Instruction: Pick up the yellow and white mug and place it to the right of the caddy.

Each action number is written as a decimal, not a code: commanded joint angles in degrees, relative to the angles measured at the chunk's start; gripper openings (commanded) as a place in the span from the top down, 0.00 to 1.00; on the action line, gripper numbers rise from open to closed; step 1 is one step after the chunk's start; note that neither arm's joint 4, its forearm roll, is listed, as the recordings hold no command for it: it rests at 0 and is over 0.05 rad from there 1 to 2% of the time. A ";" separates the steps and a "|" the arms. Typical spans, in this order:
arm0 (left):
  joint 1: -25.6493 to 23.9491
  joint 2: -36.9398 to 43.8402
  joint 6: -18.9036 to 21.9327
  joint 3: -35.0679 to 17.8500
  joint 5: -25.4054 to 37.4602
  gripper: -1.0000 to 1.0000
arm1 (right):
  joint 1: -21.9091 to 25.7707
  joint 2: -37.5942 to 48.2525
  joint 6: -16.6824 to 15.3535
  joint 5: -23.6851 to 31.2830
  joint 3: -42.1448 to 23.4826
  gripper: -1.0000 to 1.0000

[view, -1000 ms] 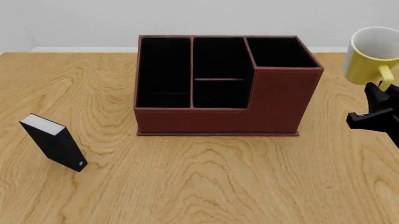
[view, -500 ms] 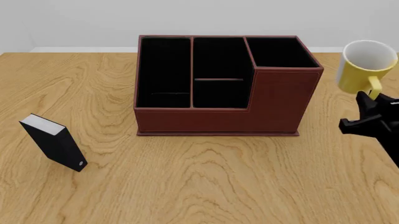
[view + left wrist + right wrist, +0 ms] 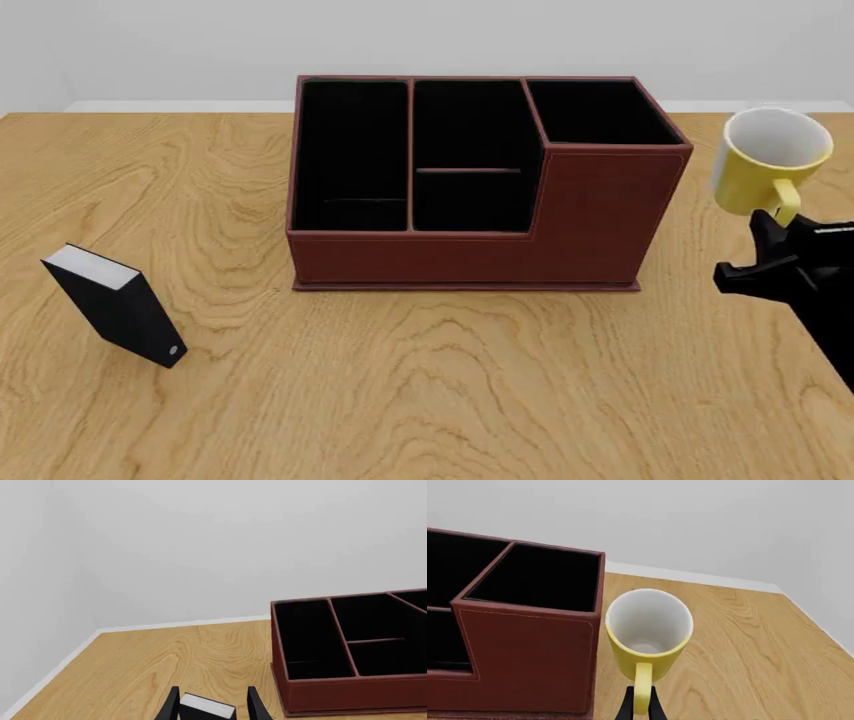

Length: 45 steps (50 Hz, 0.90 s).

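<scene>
Mug, yellow and white point(image 3: 766, 166), hangs by its loop handle from the right tool point(image 3: 774, 262), whose fingers pinch that handle; it sits upright, just right of the caddy point(image 3: 487, 185), above the table point(image 3: 427, 390). The left tool point(image 3: 212, 707) is spread, its fingers well short of a small black box point(image 3: 115, 305).

Matte black right end effector point(image 3: 771, 240), angular body, slim flat black fingers point(image 3: 627, 706)
</scene>
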 commanded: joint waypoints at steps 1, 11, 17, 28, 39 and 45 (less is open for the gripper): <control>0.10 0.00 0.11 0.03 -0.02 0.00 | -0.16 4.09 1.25 -3.57 -0.02 1.00; 0.20 0.00 0.22 0.15 -0.08 0.00 | -0.21 7.17 1.67 -6.04 0.24 1.00; -0.29 0.00 0.18 -0.10 -0.09 0.00 | -0.24 7.99 1.44 -6.08 -0.31 1.00; -0.10 0.00 0.26 -0.56 0.32 0.00 | -0.42 9.51 1.48 -6.43 -0.94 1.00; -0.21 0.00 0.28 -0.92 0.58 0.00 | -0.35 13.92 1.69 -8.47 -1.72 1.00; -0.04 0.00 0.39 -1.23 0.79 0.00 | -0.55 15.52 1.96 -9.38 -2.02 1.00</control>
